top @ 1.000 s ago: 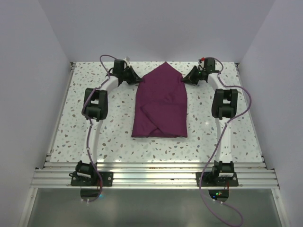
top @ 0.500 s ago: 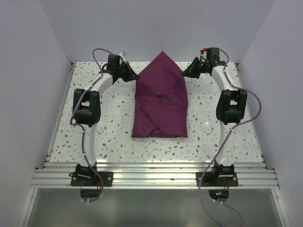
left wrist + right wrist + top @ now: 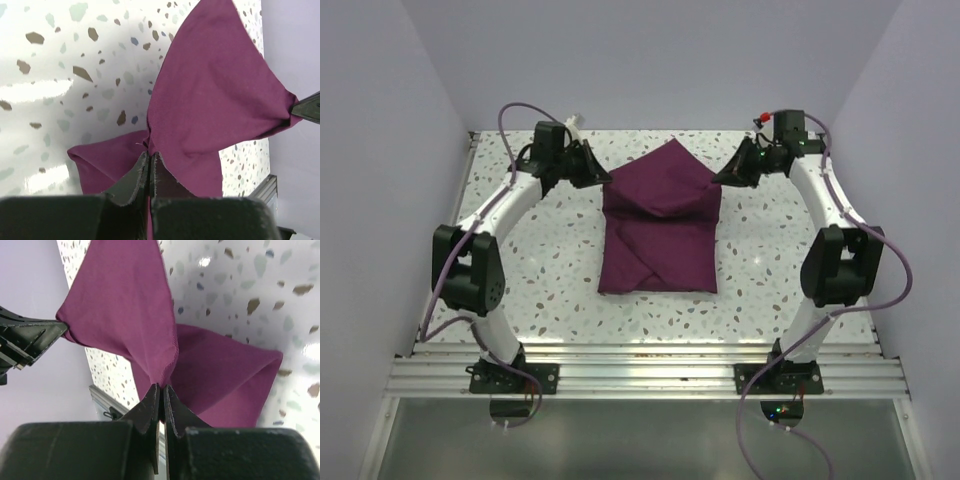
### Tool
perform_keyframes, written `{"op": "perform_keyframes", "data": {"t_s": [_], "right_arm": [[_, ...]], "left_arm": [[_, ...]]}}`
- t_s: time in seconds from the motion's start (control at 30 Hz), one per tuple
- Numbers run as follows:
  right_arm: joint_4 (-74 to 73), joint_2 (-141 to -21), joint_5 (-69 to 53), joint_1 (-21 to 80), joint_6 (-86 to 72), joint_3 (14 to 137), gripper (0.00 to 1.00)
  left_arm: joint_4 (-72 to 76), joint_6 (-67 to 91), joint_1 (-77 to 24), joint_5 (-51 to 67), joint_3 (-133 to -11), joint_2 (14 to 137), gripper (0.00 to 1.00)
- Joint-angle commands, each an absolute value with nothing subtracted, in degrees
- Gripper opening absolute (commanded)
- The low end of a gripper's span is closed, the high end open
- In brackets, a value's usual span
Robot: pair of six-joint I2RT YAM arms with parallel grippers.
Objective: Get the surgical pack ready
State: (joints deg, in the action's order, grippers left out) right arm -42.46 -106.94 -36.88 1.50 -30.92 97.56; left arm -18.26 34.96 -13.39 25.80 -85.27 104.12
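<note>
Maroon soft cloth makes up the large, plain surgical pack [image 3: 658,245], which is laid at the middle of the white, speckled table [image 3: 520,275]. Its folded body is spread flat, with the long axis running from the table's near edge toward the table's far edge. Only the far flap is raised off the table. It is stretched between two pinched corners, and a blunt peak is formed toward the table's far edge.

The black two-finger left end effector [image 3: 606,178] is clenched on the flap's left corner, left of the table's middle and toward its far edge. In the left wrist view the cloth is seen nipped between the closed fingertips. The black two-finger right end effector [image 3: 721,180] is clenched likewise on the flap's right corner, right of the table's middle and toward its far edge, and the same tight pinch is shown in the right wrist view.

From both end effectors the flat body of the surgical pack lies toward the table's near edge, along the long axis. Neither arm is placed nearer than the other, as the two grips are set level across the table. The coming move is judged to be a fold of the held flap toward the table's near edge, over the flat body. It is judged to call for both corners to be carried together, so that the fold line is set square to the long axis.
</note>
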Motion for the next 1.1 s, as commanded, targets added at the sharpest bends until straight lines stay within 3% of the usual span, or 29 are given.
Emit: {"op": "perform_keyframes", "data": {"t_s": [0.0, 0.37, 0.8, 0.93, 1.0, 1.07], "right_arm": [[-43.9, -98.5, -37.4, 1.3, -29.5, 92.8, 0.00], [-44.4, -88.8, -37.4, 2.0, -26.9, 76.7, 0.00], [-45.3, -86.5, -33.0, 5.9, -21.9, 59.3, 0.02], [-48.0, -89.1, -29.2, 6.6, -18.9, 57.1, 0.08], [-48.8, -90.2, -27.3, 6.6, -17.7, 57.7, 0.14], [-49.2, -90.2, -24.9, 6.7, -17.3, 59.5, 0.33]], "left_arm": [[-20.7, 32.5, -13.2, 23.9, -81.5, 96.4, 0.00], [-20.8, 31.0, -14.0, 23.7, -65.3, 85.3, 0.00], [-17.5, 30.6, -16.0, 26.0, -47.6, 82.3, 0.00], [-17.1, 30.0, -16.1, 27.2, -46.0, 83.8, 0.00], [-17.0, 29.5, -16.3, 28.0, -45.7, 84.8, 0.06], [-17.5, 28.6, -16.4, 28.5, -45.8, 85.3, 0.15]]}}
